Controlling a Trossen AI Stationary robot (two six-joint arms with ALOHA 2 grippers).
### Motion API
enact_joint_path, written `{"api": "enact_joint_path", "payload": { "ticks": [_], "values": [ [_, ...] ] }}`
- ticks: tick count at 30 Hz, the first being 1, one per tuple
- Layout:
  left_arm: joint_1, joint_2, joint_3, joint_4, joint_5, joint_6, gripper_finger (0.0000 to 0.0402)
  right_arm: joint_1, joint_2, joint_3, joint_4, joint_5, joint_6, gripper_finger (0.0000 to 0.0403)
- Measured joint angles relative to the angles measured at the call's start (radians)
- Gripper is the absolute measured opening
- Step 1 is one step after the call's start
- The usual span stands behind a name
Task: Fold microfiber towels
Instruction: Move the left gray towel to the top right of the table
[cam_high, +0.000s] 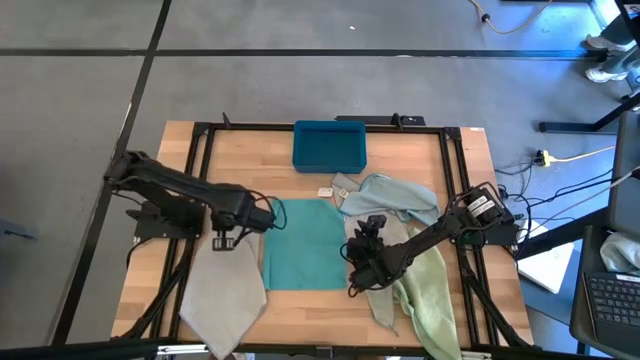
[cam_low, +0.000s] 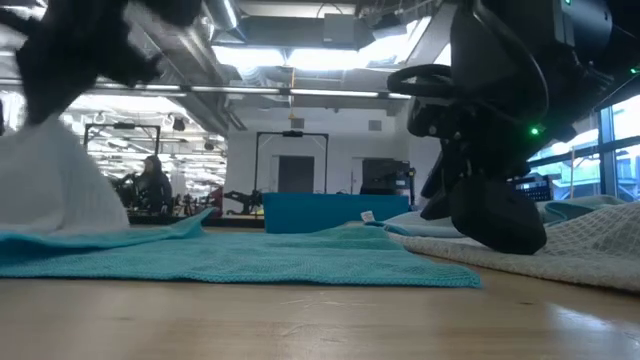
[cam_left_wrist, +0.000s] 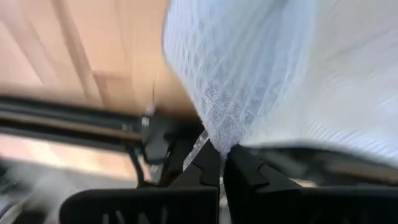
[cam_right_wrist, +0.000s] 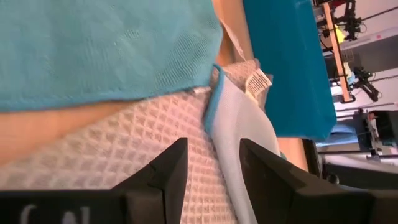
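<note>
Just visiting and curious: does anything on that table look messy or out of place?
Yes. The pale green towel droops over the table's front edge, tangled with the pale blue towel. The grey-beige towel also overhangs, pinched by the left arm's fingers. Only the teal towel lies flat.

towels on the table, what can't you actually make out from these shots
- Pile by the right gripper, high view: pale blue towel, pale green towel and a grey-beige one overlap; the arm hides their edges.
- Grey towel, high view: the bottom edge cuts off its tip.
- Left gripper, left wrist view: shut on the grey towel, which blocks what lies beyond.
- Teal towel, low view: seen edge-on.
</note>
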Motion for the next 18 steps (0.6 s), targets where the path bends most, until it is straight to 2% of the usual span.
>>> {"api": "enact_joint_path", "payload": {
  "ticks": [6, 11, 14, 18],
  "values": [
    [-0.027, -0.092, 0.216, -0.002, -0.058, -0.143, 0.0, 0.0, 0.0, 0.0, -0.058, 0.053, 0.079, 0.0149],
    [-0.063, -0.127, 0.383, -0.003, -0.11, -0.167, 0.0, 0.0, 0.0, 0.0, -0.108, 0.082, 0.155, 0.0149],
    [-0.092, -0.138, 0.488, 0.013, -0.173, -0.122, 0.0, 0.001, 0.0, 0.001, -0.141, 0.114, 0.208, 0.0149],
    [-0.13, -0.137, 0.607, 0.154, -0.331, 0.065, 0.0, 0.022, -0.001, 0.005, -0.23, 0.19, 0.309, 0.0149]
  ]
}}
